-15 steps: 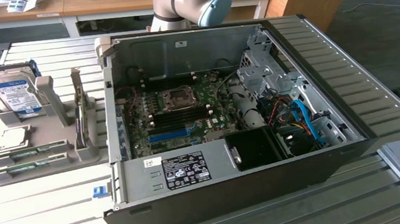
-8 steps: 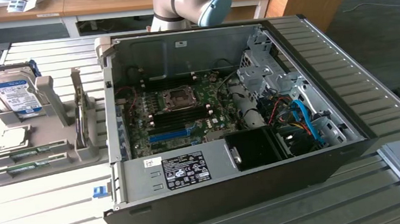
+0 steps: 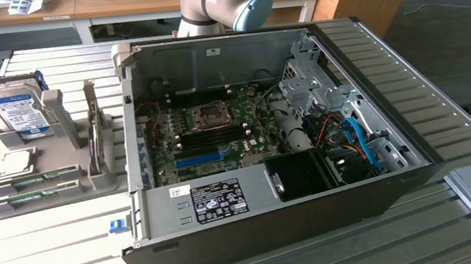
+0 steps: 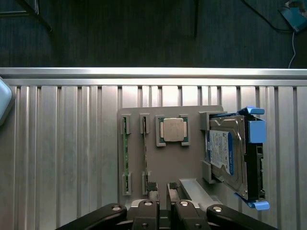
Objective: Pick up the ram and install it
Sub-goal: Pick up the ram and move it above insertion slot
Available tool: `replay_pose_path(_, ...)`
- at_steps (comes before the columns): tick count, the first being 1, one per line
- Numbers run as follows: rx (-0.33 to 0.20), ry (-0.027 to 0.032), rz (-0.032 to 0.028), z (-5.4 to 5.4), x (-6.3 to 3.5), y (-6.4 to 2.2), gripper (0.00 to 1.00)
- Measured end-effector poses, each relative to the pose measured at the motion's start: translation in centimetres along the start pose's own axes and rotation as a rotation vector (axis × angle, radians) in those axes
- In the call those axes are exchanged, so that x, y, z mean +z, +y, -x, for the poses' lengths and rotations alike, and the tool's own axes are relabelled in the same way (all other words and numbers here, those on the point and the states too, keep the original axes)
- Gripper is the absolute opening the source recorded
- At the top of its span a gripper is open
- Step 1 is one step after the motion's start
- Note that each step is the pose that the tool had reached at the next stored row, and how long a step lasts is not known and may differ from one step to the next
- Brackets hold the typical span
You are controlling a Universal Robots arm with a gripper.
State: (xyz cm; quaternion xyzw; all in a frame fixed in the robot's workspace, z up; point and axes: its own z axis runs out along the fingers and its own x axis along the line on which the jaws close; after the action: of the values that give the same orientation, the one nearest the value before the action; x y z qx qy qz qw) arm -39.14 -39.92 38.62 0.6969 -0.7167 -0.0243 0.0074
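The dark gripper (image 4: 162, 192) hangs, jaws a narrow gap apart, at the edge of one grey plastic tray (image 4: 168, 163) at the exterior view's left. In its slots lie two thin green ram sticks (image 4: 125, 153), and beyond them one square silver processor (image 4: 172, 129) and one boxy silver hard drive (image 4: 225, 153).

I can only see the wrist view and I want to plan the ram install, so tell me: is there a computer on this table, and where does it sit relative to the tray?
Observer: Yes. An open computer case lies on its side, to the exterior view's right of the gray tray that holds the ram sticks.
Operator: Can you see inside it?
Observer: Yes. The motherboard faces up, uncovered.
Operator: Any landmarks on the board?
Observer: A processor socket sits near its middle, with a blue slot nearer the camera.
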Motion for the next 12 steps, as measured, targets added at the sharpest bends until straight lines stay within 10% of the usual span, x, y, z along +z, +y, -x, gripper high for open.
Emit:
replay_pose_path(3,0.000,0.0000,0.0000,-0.01,0.00,0.00,0.29)
replay_pose_path(12,0.000,-0.0001,-0.0002,-0.02,0.55,-0.02,0.29)
